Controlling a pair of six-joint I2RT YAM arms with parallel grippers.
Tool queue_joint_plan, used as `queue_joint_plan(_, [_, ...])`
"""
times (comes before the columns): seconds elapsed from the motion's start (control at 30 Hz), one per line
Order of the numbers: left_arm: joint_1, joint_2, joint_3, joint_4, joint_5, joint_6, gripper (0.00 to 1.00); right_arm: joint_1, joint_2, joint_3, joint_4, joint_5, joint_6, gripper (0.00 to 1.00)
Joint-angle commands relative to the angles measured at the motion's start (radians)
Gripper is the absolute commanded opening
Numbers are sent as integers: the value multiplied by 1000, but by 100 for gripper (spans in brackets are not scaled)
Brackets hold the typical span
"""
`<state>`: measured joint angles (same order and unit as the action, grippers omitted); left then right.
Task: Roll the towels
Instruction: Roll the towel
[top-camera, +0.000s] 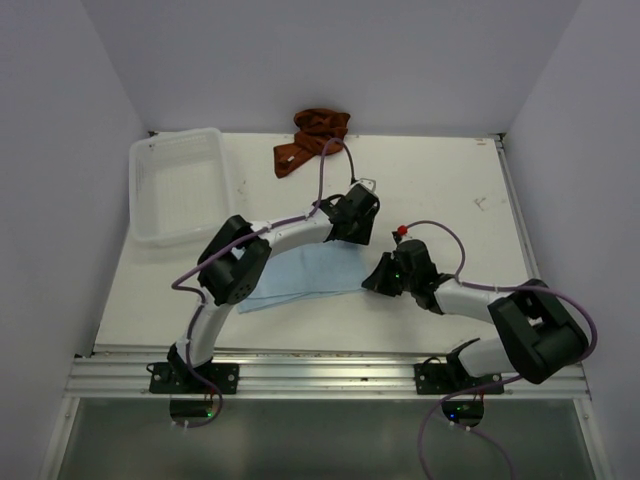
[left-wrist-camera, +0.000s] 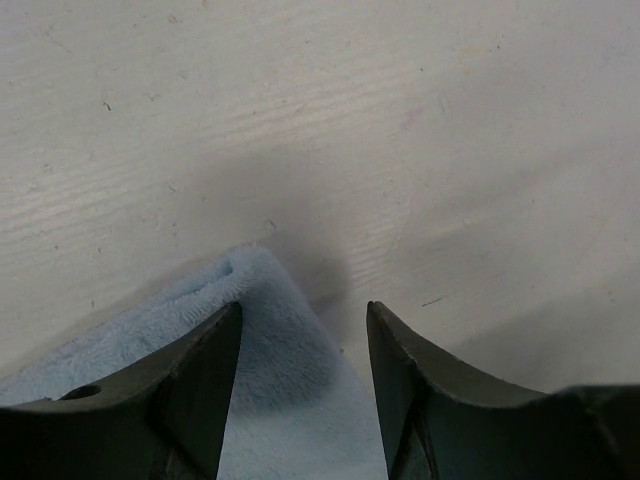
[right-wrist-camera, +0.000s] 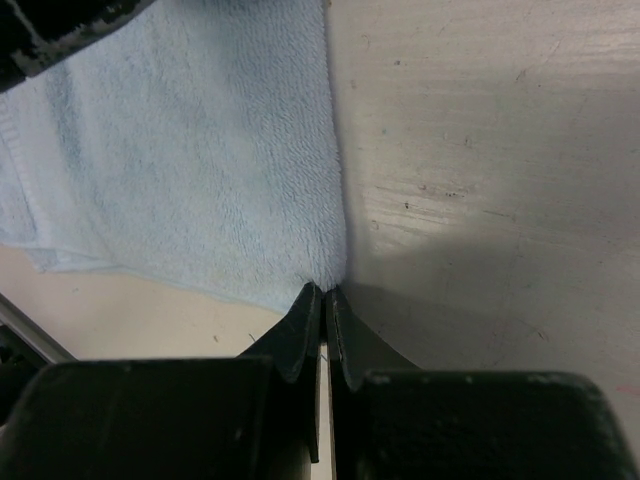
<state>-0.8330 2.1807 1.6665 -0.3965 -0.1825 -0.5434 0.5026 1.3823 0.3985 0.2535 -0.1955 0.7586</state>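
Near the middle of the white table (top-camera: 450, 190), toward its near edge, the light sky-blue cloth towel (top-camera: 300, 280) lies flat; I worry the left gripper (left-wrist-camera: 305, 320), jaws half open astride its far right corner, will catch only one layer and start a crooked roll. The right gripper (right-wrist-camera: 323, 292), clamped shut on what looks like the near right corner, sits low, both wrists bent down; the crumpled rust-brown cloth towel (top-camera: 312, 135) lies at the far edge.

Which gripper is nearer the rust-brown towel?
Left. The left gripper straddles the blue towel at its far corner, toward the rust-brown towel; the right gripper pinches its near corner.
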Motion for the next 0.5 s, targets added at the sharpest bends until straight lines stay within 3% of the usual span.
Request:
queue_joint_plan(0.0, [-5,4,39,-30,-64,-32,56,-3,-28,-16,-14,36,-31,0])
queue_joint_plan(0.47, [-8,-3,30,-28,-92,-46,54,-3,-3,-26,7,30,-38,0])
